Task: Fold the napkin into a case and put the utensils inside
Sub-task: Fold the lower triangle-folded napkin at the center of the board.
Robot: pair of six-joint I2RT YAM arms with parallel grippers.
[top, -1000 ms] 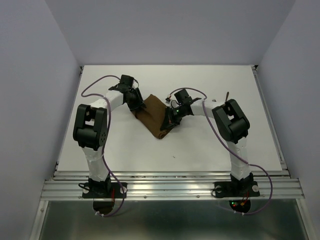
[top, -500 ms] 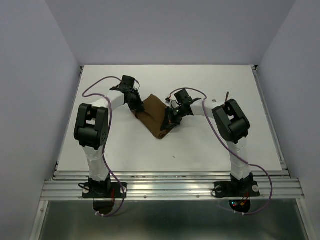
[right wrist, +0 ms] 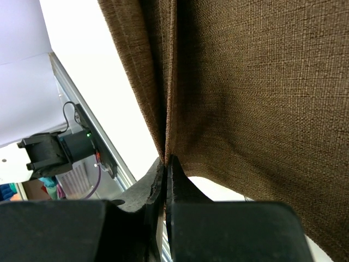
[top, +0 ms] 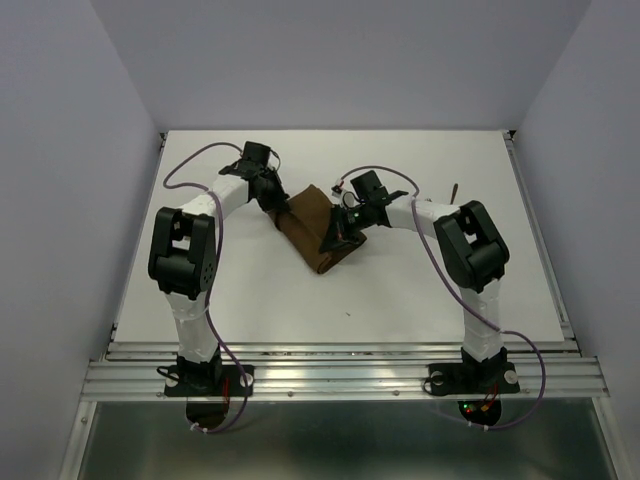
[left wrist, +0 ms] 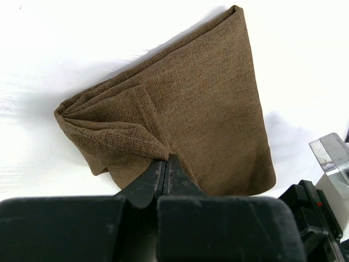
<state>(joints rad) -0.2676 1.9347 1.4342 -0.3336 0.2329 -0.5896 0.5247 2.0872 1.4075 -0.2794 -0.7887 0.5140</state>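
Observation:
The napkin (top: 312, 235), a dark brown cloth folded into loose layers, lies between both arms at mid-table. My left gripper (top: 273, 203) is shut on its left corner; in the left wrist view the fingertips (left wrist: 166, 159) pinch a bunched fold of the napkin (left wrist: 207, 103). My right gripper (top: 337, 232) is shut on the opposite edge; in the right wrist view its tips (right wrist: 166, 160) clamp a seam of the napkin (right wrist: 251, 87), which is raised off the white table. A slim dark utensil (top: 454, 189) lies at the back right; fork or spoon cannot be told. No finished case shows.
White table (top: 250, 300) with a metal rail (top: 340, 365) along the near edge. Purple cables (top: 190, 170) loop from both arms. A tiny dark speck (top: 347, 314) lies near the front. Part of the right arm (left wrist: 327, 180) shows beside the cloth.
My left gripper has closed on the napkin's left corner. Both grippers have shifted slightly toward the back, and the cloth between them has moved with them.

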